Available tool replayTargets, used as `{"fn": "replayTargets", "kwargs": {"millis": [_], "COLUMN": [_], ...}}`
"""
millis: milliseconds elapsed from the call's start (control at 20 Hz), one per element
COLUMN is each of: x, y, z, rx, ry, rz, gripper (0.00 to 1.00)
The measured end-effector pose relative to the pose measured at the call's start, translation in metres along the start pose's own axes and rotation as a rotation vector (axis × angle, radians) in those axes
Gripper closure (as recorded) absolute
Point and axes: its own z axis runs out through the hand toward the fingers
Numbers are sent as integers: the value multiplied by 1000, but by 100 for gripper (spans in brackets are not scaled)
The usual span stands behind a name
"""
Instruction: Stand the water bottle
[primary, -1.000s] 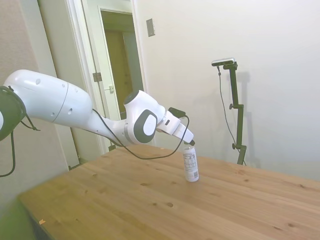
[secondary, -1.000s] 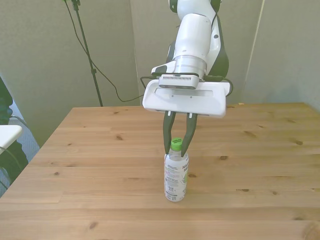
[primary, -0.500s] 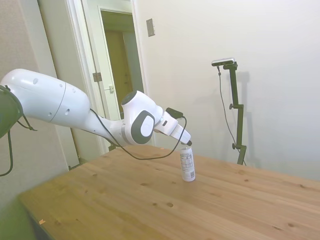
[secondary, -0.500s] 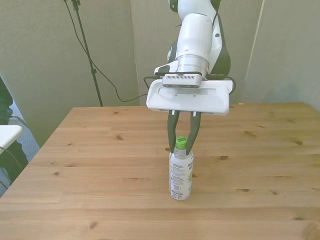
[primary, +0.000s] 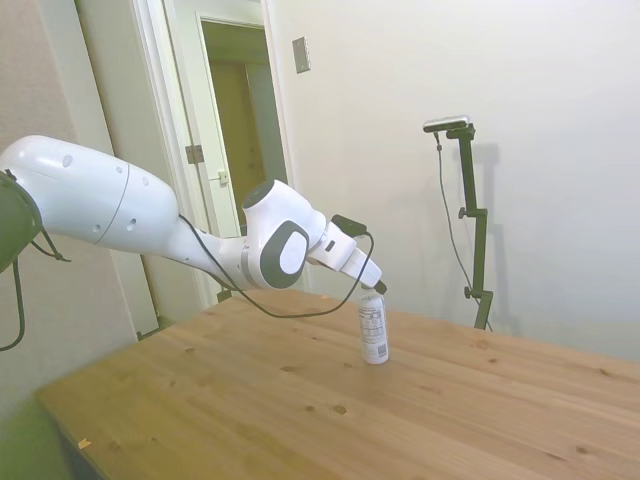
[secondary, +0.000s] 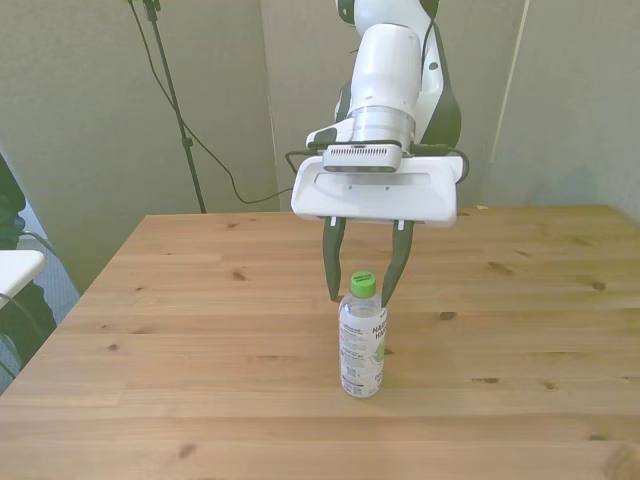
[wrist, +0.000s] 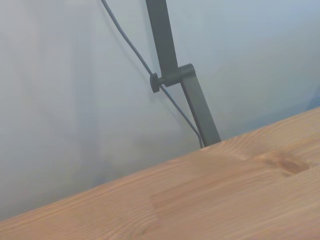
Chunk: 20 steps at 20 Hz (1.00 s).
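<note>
My claw (secondary: 364, 297) hangs open — fingers spread either side of the green cap, clear of it — over the water bottle (secondary: 362, 340), upright on the bench (secondary: 200, 330).

The water bottle (secondary: 362, 336) (primary: 373, 328) stands upright on its base on the wooden table (secondary: 200, 330), a little toward the near edge in the front view and close to the middle of the tabletop from side to side. It is a small clear plastic bottle with a bright green cap (secondary: 362, 284) on top and a white label carrying dark print wrapped around most of its body, with a touch of green on the label's edge. The clear top section shows above the label. In the side view it appears straight, not leaning, its base flat on the wood.
</note>
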Motion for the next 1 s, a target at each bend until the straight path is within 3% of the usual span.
{"fn": "replayTargets", "kwargs": {"millis": [250, 450, 700, 1000], "x": [7, 2, -18, -67], "y": [-13, -20, 7, 43], "z": [-27, -59, -94, -93], "rx": [6, -16, -74, -129], "ry": [-4, -78, -248, -386], "rz": [-5, -63, -211, -332], "gripper": [0, 0, 0, 0]}}
